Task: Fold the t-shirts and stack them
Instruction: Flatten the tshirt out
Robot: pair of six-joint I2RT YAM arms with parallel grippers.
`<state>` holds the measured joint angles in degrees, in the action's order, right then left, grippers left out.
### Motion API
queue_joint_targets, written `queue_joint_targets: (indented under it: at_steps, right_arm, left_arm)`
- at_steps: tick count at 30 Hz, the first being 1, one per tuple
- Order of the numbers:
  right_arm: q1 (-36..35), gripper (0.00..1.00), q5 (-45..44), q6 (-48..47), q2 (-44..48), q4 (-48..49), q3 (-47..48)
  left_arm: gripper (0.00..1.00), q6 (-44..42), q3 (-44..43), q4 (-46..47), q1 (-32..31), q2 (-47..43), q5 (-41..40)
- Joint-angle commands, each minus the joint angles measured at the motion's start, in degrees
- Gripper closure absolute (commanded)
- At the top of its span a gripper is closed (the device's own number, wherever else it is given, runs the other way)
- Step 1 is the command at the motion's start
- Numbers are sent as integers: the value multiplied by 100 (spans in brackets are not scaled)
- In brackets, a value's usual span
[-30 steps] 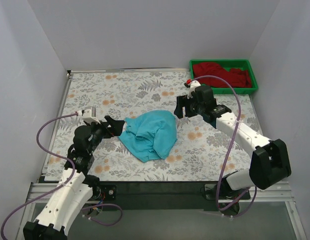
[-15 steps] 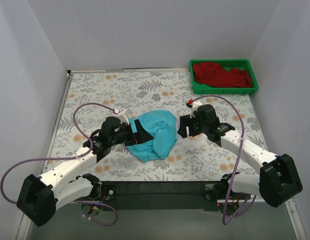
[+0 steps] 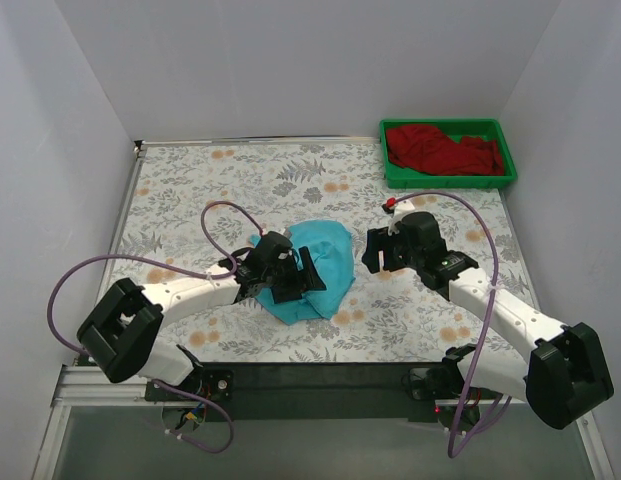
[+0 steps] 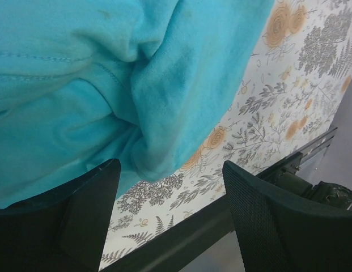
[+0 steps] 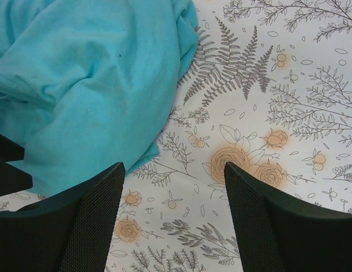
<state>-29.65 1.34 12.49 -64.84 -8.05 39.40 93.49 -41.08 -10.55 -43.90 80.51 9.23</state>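
Note:
The turquoise-blue t-shirt point(image 3: 320, 262) lies crumpled in the middle of the floral table. It fills the upper left of the left wrist view point(image 4: 107, 85) and of the right wrist view point(image 5: 79, 85). My left gripper point(image 3: 295, 283) is open and hovers over the shirt's near left part. My right gripper point(image 3: 375, 252) is open and empty just right of the shirt's right edge, above bare table. The dark red t-shirt point(image 3: 440, 150) lies bunched in the green tray point(image 3: 450, 181) at the back right.
The table's dark front edge point(image 4: 232, 215) runs close below the shirt in the left wrist view. White walls enclose the table at the back and both sides. Purple cables loop from both arms.
My left arm has swung right, from the table left of the shirt to over its near left part. My right gripper has come down and nearer, to the shirt's right edge.

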Motion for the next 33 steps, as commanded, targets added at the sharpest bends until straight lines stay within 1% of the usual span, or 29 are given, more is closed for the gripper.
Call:
queue_joint_targets:
  at_steps: [1,5,6,8,9,10,11,13,14,16,19,20,22,24,26,33]
  right_arm:
    - [12,35,-99,78,94,252,-116]
    - [21,35,-38,113,85,322,-204]
    - [21,35,-20,122,85,366,-222]
    - [21,35,15,131,68,401,-248]
    - [12,35,85,139,59,445,-266]
    - [20,35,312,166,-11,515,-275]
    - [21,35,314,192,-46,550,-283]
    - [12,35,682,236,-116,638,-275]
    - [20,35,796,271,-195,743,-283]
    - [12,36,1112,289,-318,753,-266]
    - [-15,38,1446,306,-669,990,-169]
    - [-49,41,1509,289,-879,999,-100]
    - [-94,43,1597,254,-1065,1078,-46]
    - [-190,43,1615,219,-1320,1139,6]
    - [-252,44,1580,122,-1548,1236,112]
    - [-515,44,1342,-194,-2321,1324,516]
  left_arm:
    - [33,125,-304,-70,-92,166,-115]
    - [48,55,-444,-70,-163,342,-53]
    - [58,46,-462,-70,-163,360,-71]
    - [72,46,-480,-70,-172,351,-88]
    - [90,20,-497,-70,-172,334,-132]
    - [100,-15,-532,-175,-172,264,-254]
    - [100,-15,-559,-176,-172,263,-351]
    - [100,-120,-681,-456,-172,62,-632]
    - [100,-286,-865,-614,-128,-43,-999]
    - [100,-445,-1068,-1115,-5,-403,-1335]
    - [100,-867,-1384,-1634,442,-992,-1766]
    - [100,-1103,-1533,-1852,731,-1115,-1846]
    - [100,-1385,-1674,-2047,1031,-1387,-1916]
    - [100,-1718,-1815,-2275,1399,-1468,-1917]
    - [100,-1887,-1842,-2373,1611,-1521,-1943]
    - [100,-2054,-1640,-2338,1779,-1609,-1864]
